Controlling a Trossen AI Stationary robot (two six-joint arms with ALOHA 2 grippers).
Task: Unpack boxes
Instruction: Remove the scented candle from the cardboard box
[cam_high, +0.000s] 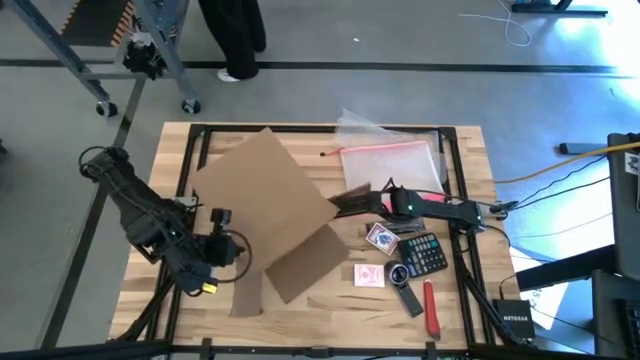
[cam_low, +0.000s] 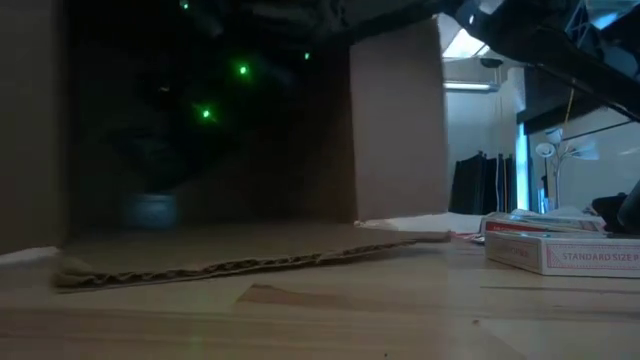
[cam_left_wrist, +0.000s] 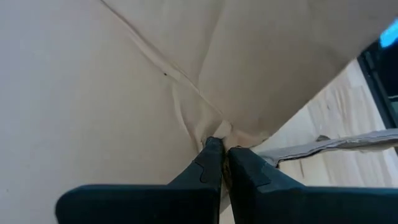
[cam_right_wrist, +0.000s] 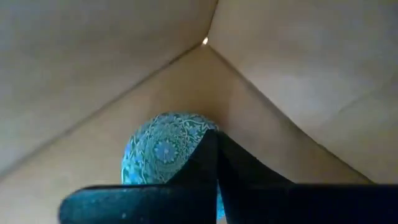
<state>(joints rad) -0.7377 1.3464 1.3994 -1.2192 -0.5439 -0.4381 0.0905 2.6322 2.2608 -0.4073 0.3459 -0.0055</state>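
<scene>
Wooden tabletop (cam_high: 330, 310): cardboard box (cam_high: 275, 200) lies on its side at centre, open end toward the right arm.

You see the left tool (cam_left_wrist: 221, 149) pinching a crumpled box corner. The right tool (cam_right_wrist: 214, 140) reaches inside the box, fingers pressed together, against a blue patterned ball (cam_right_wrist: 161, 149).
</scene>
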